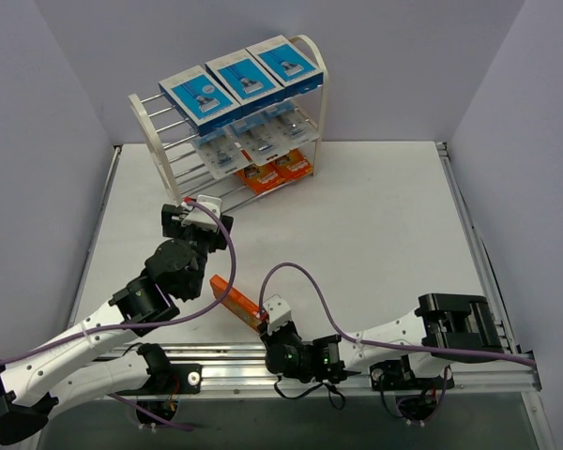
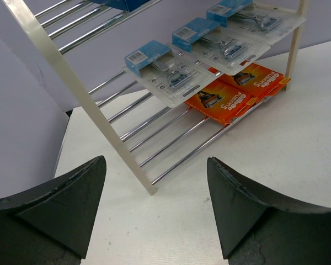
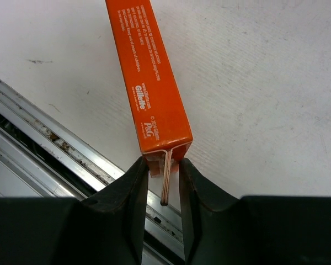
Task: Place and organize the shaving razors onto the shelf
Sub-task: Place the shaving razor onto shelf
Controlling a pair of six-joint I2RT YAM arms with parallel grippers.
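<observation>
The white shelf [image 1: 159, 141] stands at the back. Three blue boxes [image 1: 244, 75] lie on its top tier, three clear blister packs [image 1: 253, 136] on the tier below, and two orange packs [image 1: 277, 172] lower down. My right gripper [image 1: 262, 319] is shut on the end of a third orange pack [image 1: 233, 296] near the table's front edge; the right wrist view shows the fingertips [image 3: 137, 171] pinching its end flap [image 3: 149, 83]. My left gripper [image 1: 190, 211] is open and empty in front of the shelf's left post [image 2: 83, 94]. The blister packs [image 2: 176, 77] and orange packs [image 2: 231, 94] lie ahead of it.
An aluminium rail [image 1: 375, 373] runs along the near edge, just under the held pack in the right wrist view [image 3: 55, 138]. Purple walls enclose the white table [image 1: 385, 234]. Purple cables loop over both arms.
</observation>
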